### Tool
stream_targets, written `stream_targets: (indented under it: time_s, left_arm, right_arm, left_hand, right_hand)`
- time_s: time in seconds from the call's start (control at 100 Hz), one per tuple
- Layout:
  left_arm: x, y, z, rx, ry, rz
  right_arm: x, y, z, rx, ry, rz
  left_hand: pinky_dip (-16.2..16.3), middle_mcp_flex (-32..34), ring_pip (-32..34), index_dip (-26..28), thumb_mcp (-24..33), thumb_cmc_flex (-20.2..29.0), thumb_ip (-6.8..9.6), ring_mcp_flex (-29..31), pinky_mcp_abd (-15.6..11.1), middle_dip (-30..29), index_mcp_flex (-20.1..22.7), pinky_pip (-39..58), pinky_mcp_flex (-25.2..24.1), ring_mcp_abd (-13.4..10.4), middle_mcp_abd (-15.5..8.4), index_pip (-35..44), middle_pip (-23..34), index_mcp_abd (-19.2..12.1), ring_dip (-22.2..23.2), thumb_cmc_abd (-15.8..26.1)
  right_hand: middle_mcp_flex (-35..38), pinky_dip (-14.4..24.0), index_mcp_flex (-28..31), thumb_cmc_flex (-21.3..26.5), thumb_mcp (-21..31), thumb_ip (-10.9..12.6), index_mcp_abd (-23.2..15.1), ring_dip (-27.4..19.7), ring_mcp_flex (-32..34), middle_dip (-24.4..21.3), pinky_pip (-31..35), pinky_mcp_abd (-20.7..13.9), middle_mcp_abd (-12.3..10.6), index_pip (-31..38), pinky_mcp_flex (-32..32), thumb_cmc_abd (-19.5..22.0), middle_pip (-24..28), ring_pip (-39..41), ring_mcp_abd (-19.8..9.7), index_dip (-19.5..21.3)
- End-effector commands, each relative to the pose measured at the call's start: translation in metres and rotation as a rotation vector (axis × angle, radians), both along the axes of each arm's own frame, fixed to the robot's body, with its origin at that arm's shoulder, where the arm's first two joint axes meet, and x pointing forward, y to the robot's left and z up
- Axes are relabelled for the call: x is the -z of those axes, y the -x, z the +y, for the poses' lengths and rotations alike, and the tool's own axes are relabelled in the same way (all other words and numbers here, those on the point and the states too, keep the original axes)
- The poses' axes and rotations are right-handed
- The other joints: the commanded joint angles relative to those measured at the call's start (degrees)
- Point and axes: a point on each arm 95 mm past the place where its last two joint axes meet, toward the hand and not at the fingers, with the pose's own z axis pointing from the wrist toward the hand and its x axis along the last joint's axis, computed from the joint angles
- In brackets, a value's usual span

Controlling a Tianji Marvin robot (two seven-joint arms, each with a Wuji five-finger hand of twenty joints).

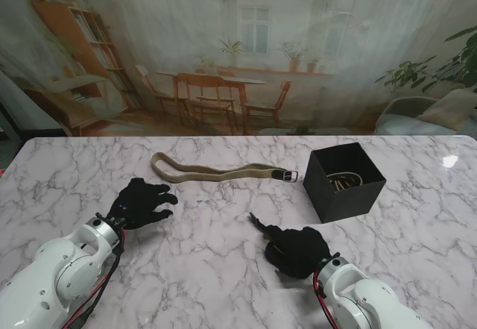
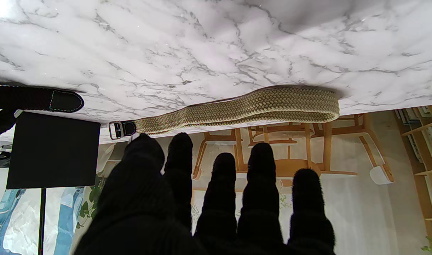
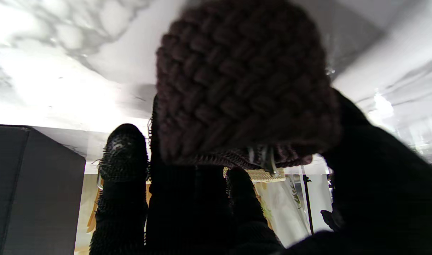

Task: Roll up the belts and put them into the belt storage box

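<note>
1. The belt storage box (image 1: 344, 182), black and open-topped, sits right of centre in the stand view on the marble bench (image 1: 223, 269). Something coiled, with a glint of metal, lies inside it; it looks like a belt already stowed, though it is too small to be sure.
2. The right robot hand (image 1: 298, 251), in the lower middle of the frame, is closed around a dark braided belt (image 3: 244, 85). The right wrist view shows the braid bunched into a roll against the fingers (image 3: 124, 159), and a short dark tail pokes out toward the upper left of the robot hand in the stand view.
3. The left robot hand (image 1: 141, 204), at centre left, holds nothing; its fingers are spread wide over bare marble.
4. A tan woven belt (image 1: 216, 171) lies unrolled across the upper middle of the frame, its buckle (image 1: 289, 175) just beside the box's left wall. It is apart from the left robot hand's fingers.
5. My judgement: roughly one belt done, the dark one still being rolled, the tan one not yet started.
</note>
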Motion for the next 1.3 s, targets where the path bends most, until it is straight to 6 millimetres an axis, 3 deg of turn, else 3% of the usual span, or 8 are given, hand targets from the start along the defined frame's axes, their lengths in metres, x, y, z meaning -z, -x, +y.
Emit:
stream_targets:
  time_s: [0.0, 0.4, 0.66, 0.71, 0.87, 0.93, 1.06, 1.29]
  left_arm:
    - [0.0031, 0.0007, -0.0008, 0.0, -0.006, 0.016]
    - [0.003, 0.0002, -0.0011, 0.002, -0.007, 0.018]
    - [0.0024, -0.0005, -0.001, 0.002, -0.007, 0.017]
    - [0.0024, -0.0006, -0.0011, 0.002, -0.007, 0.018]
    - [0.0024, -0.0006, -0.0009, 0.002, -0.008, 0.017]
    - [0.0023, -0.0006, -0.0008, 0.002, -0.008, 0.016]
    - [0.0021, -0.0008, -0.0006, 0.003, -0.008, 0.014]
    - [0.0021, -0.0002, -0.0003, 0.002, -0.008, 0.014]
  right_arm:
    - [0.0098, 0.0043, -0.0041, 0.013, 0.02, 0.022]
    - [0.0102, 0.003, -0.0038, 0.03, -0.015, 0.001]
    - [0.0076, 0.0032, -0.0047, 0.028, -0.056, 0.006]
    - [0.0074, 0.0031, -0.0054, 0.02, -0.056, 0.004]
    - [0.0091, 0.0024, -0.0078, -0.013, -0.046, 0.001]
    - [0.0096, 0.0017, -0.0079, -0.024, -0.04, -0.008]
    - [0.0104, 0.0002, -0.0081, -0.045, -0.013, -0.038]
    - [0.0103, -0.0001, -0.0076, -0.058, 0.014, -0.049]
  left_hand:
    - [0.73, -2.35, -1.49, 0.26, -0.6, 0.54, -0.89, -0.71, 1.49, -0.08, -0.21, -1.61, -1.14, 0.29, 0.46, -1.01, -0.74, 0.74, -0.61, 2.66]
    - [0.72, -2.37, -1.54, 0.39, -0.6, 0.61, -0.9, -0.75, 1.49, -0.09, -0.07, -1.71, -1.14, 0.23, 0.41, -0.94, -0.73, 0.7, -0.63, 2.64]
    - [0.72, -2.34, -1.53, 0.38, -0.62, 0.51, -0.9, -0.7, 1.5, -0.09, -0.07, -1.75, -1.12, 0.25, 0.42, -0.97, -0.72, 0.71, -0.63, 2.62]
    - [0.71, -2.39, -1.52, 0.39, -0.62, 0.55, -0.9, -0.69, 1.46, -0.1, -0.08, -1.79, -1.15, 0.2, 0.4, -0.97, -0.75, 0.7, -0.63, 2.57]
    - [0.72, -2.36, -1.52, 0.36, -0.63, 0.46, -0.89, -0.72, 1.51, -0.1, -0.14, -1.8, -1.1, 0.3, 0.4, -1.03, -0.74, 0.68, -0.62, 2.58]
    - [0.73, -2.41, -1.52, 0.35, -0.61, 0.48, -0.89, -0.71, 1.52, -0.1, -0.18, -1.79, -1.09, 0.28, 0.44, -1.06, -0.75, 0.74, -0.62, 2.58]
    - [0.76, -2.4, -1.52, 0.3, -0.59, 0.48, -0.88, -0.73, 1.57, -0.1, -0.3, -1.78, -1.13, 0.28, 0.43, -1.16, -0.75, 0.71, -0.62, 2.58]
    - [0.76, -2.51, -1.53, 0.21, -0.62, 0.33, -0.88, -0.73, 1.54, -0.12, -0.52, -1.81, -1.15, 0.27, 0.42, -1.36, -0.79, 0.79, -0.63, 2.68]
  right_hand:
    - [2.65, 1.23, 6.52, 2.64, 3.93, 1.22, -0.47, 2.16, -0.51, 5.04, 1.57, 1.58, -8.53, 3.44, -0.71, -0.52, 9.96, 6.25, -5.14, 4.87]
    - [-8.35, 1.63, 17.5, 9.52, 2.71, -4.44, -28.62, 0.94, -9.96, 2.83, 0.32, 1.21, -4.67, 24.24, -5.22, 3.78, 2.26, 4.79, -4.84, 20.4]
    - [-7.23, 2.19, 14.35, 10.16, 2.73, -4.31, -29.83, -2.07, -13.04, -13.33, -2.25, 2.42, -4.1, 28.2, -8.17, 4.1, -10.38, -1.97, -3.55, 22.08]
    - [-6.01, 2.65, 11.94, 7.38, 5.21, 1.25, -29.08, -1.96, -13.68, -13.8, -3.58, 2.43, -4.6, 16.63, -9.49, 5.94, -9.67, -2.89, -3.37, 22.96]
    - [-3.6, 3.35, -2.1, 8.16, 5.21, 0.34, -34.02, -1.48, -14.31, -8.28, -5.27, 2.13, -6.11, 3.55, -11.09, 4.93, -7.1, -3.26, -3.55, 5.79]
    - [-2.65, 3.37, -6.26, 7.69, 4.98, -0.69, -31.19, -1.43, -14.11, -7.02, -5.37, 1.55, -6.93, 3.79, -11.11, 4.08, -6.3, -3.23, -3.72, 3.92]
    - [-1.92, 2.75, -7.04, 1.1, 5.65, 2.1, -1.37, -1.91, -13.13, -5.56, -5.73, 1.02, -9.17, 2.77, -10.3, 0.65, -1.49, -3.78, -4.55, -0.54]
    - [1.01, 1.18, 1.5, 0.66, 3.23, 2.13, 1.57, 1.13, -11.78, 5.29, -6.69, -0.33, -11.41, 4.85, -9.23, -0.39, 12.15, 2.55, -4.82, -0.84]
